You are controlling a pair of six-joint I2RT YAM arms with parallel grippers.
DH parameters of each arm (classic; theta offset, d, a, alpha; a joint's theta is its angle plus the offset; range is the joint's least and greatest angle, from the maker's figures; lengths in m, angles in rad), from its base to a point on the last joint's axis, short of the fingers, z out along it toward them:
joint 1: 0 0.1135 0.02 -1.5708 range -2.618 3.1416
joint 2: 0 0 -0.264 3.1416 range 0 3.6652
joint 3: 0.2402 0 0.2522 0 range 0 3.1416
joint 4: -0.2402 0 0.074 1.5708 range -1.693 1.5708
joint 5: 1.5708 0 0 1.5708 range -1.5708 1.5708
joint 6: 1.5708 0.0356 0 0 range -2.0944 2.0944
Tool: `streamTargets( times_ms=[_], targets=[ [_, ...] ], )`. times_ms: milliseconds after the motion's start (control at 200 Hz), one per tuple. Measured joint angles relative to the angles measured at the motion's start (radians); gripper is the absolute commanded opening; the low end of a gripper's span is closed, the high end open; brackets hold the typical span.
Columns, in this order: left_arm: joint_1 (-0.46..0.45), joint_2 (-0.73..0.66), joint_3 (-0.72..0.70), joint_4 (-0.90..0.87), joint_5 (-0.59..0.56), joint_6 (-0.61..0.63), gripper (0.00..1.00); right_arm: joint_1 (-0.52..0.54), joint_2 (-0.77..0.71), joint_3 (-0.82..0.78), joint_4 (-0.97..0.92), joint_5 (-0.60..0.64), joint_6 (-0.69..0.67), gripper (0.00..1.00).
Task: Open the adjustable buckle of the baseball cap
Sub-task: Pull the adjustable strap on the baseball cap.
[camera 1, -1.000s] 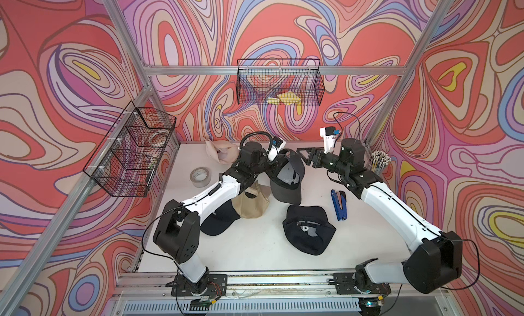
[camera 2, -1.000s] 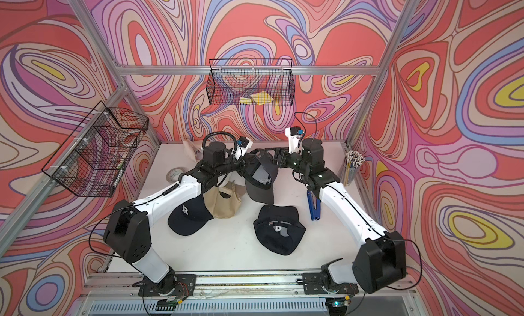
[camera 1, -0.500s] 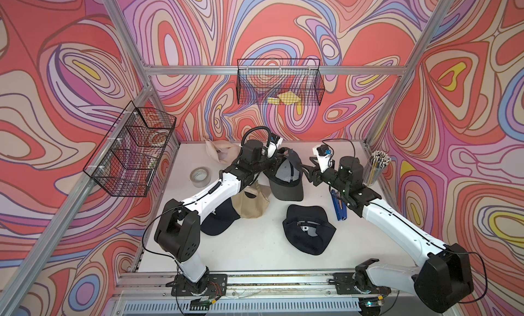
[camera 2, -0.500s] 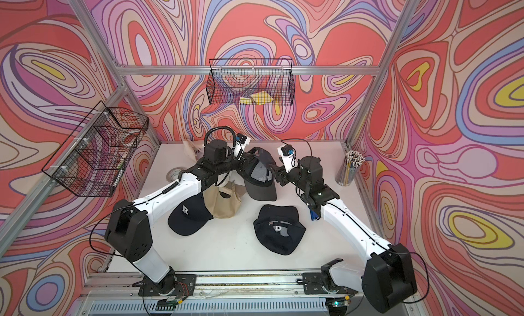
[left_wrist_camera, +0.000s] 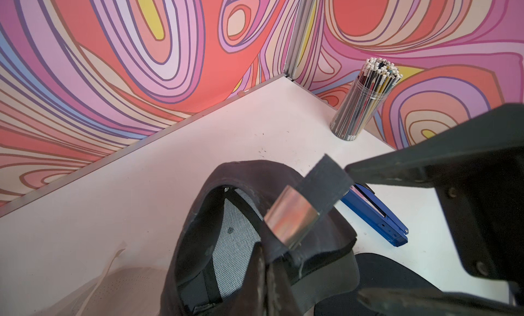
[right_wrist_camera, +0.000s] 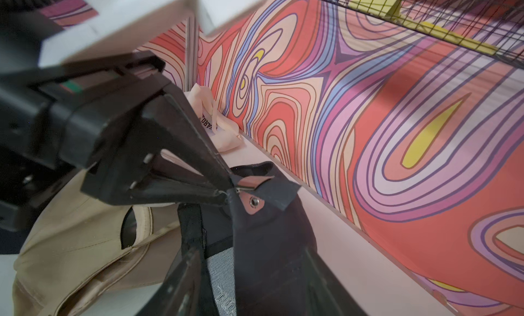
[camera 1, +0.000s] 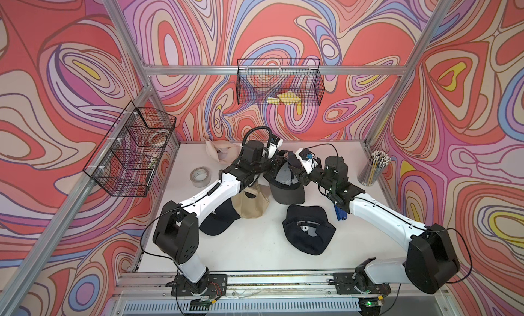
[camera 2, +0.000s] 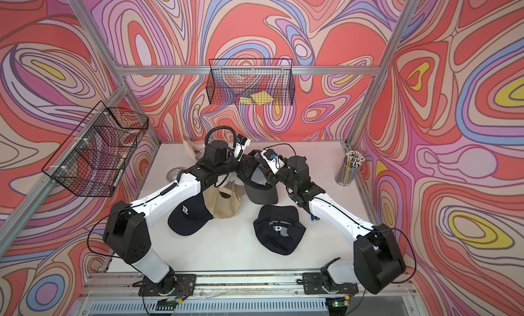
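Centre's jammed: grey cap [camera 1: 286,184] held up mid-counter, with tan cap [camera 1: 251,204], R cap [camera 2: 188,215], upturned navy cap [camera 1: 307,229] and blue stapler [left_wrist_camera: 377,215] all around. Open counter [camera 1: 350,155] is back-right near the pencil cup [camera 1: 373,170], plus the front strip.

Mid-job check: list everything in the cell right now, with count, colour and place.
grey cap: one, dark grey, held up at centre back
strap: one, dark, at the grey cap's rear
buckle: one, silver, on the strap
navy caps: two, navy, one mid-table, one under the left arm
tan cap: one, tan, beside the left arm
pink cloth: one, pale pink, back edge
tape roll: one, grey, towards the left wall
stapler: one, blue, under the right arm
pencil cup: one, clear, back right corner
wire baskets: two, black, back wall and left wall
yellow notes: count unclear, yellow, back-wall basket
table: one, white
left gripper: black, shut on the strap by the buckle
right gripper: black, open, at the grey cap's rear
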Motion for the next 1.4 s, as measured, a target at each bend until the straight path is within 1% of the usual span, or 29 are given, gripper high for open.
streamTargets(
  times_ms=[150,290,356,406,716,801,1002,1212,1397],
  targets=[
    [0.0,-0.008,0.0,-0.006,0.008,-0.008,0.0,0.008,0.008,0.001,0.012,0.007,-0.019,0.55],
    [0.0,-0.015,0.0,-0.009,0.015,-0.009,0.0,0.017,0.026,0.003,0.037,0.021,-0.037,0.5],
    [0.0,-0.019,0.0,-0.011,0.018,-0.009,0.0,0.023,0.034,0.005,0.049,0.026,-0.043,0.42],
    [0.0,-0.021,0.0,-0.014,0.02,-0.011,0.0,0.026,0.042,0.008,0.056,0.031,-0.05,0.38],
    [0.0,-0.032,0.0,-0.016,0.032,-0.016,0.0,0.049,0.05,0.01,0.121,0.063,-0.074,0.35],
    [-0.002,-0.032,-0.001,-0.017,0.035,-0.019,0.0,0.054,0.051,0.01,0.128,0.074,-0.085,0.32],
    [-0.008,-0.032,-0.001,-0.017,0.038,-0.024,0.0,0.058,0.051,0.01,0.136,0.081,-0.109,0.19],
    [-0.01,-0.032,-0.001,-0.017,0.037,-0.027,0.0,0.058,0.051,0.01,0.136,0.084,-0.117,0.16],
    [-0.013,-0.032,-0.001,-0.017,0.038,-0.028,0.0,0.061,0.053,0.01,0.14,0.091,-0.126,0.01]
  ],
)
